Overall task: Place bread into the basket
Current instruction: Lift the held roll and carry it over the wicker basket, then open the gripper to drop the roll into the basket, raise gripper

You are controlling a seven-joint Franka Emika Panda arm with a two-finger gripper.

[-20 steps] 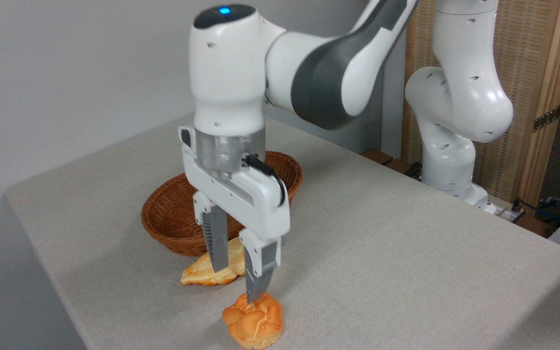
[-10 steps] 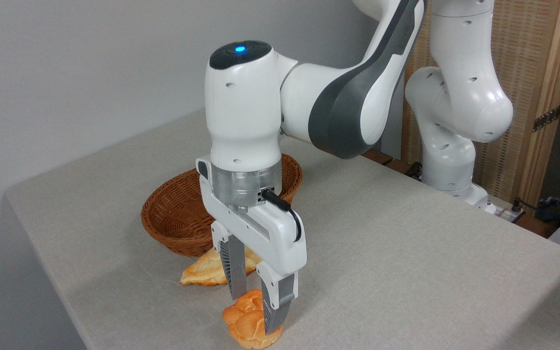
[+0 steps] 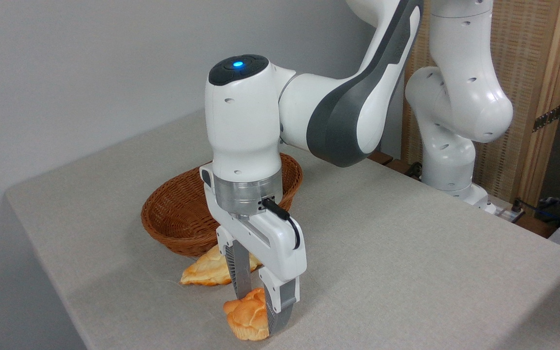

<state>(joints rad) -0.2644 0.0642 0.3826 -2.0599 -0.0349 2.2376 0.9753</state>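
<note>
The gripper pointed straight down at the front edge of the bench. Its two grey fingers were open around the bread, one on the far side of the bun and one on the near side. The bread was a small round bun with a shiny orange crust. It sat low between the fingers, right at the bench top. Just behind the gripper and a little to the left lay a longer, paler loaf, flat on the bench. Behind that loaf sat the basket, brown and woven, with its near wall touching or almost touching the loaf. The white arm came in from the upper right, with a blue light on top of its wrist.
</note>
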